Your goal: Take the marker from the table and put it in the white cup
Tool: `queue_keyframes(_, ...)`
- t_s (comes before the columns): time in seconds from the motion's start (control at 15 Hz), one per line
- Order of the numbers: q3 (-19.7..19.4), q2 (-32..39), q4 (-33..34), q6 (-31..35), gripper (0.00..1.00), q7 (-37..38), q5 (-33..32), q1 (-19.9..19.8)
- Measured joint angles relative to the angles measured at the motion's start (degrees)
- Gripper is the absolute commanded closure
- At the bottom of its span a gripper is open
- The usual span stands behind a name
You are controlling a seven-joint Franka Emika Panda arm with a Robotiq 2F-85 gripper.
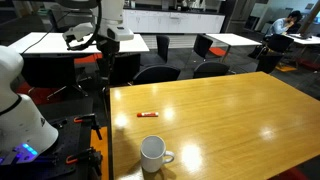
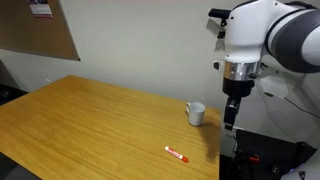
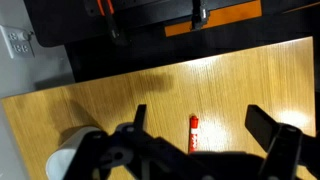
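Note:
The red marker [image 1: 148,114] with a whitish end lies flat on the honey-coloured wooden table [image 1: 230,120], near its left side. It also shows in an exterior view [image 2: 176,154] and in the wrist view [image 3: 193,133]. The white cup [image 1: 153,153] stands upright near the table's front corner, a short way from the marker, and appears in the other views too [image 2: 196,114] [image 3: 66,160]. My gripper [image 2: 229,124] hangs high above the table edge beside the cup. In the wrist view the gripper [image 3: 198,113] is open and empty, with the marker lying between its fingers far below.
Black office chairs [image 1: 160,74] stand along the table's far edge, with white tables [image 1: 40,43] and a seated person [image 1: 285,24] further back. A cork board [image 2: 35,30] hangs on the wall. The robot's base [image 1: 20,115] stands off the table's left edge.

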Motion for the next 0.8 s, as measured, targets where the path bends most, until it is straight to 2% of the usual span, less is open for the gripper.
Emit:
queue_keyframes(0.53,0.0,0.0,0.0,0.1,0.00,-0.2,0.0,0.0)
queue_keyframes(0.8,0.1,0.2,-0.7,3.7,0.00,-0.3,0.1,0.1)
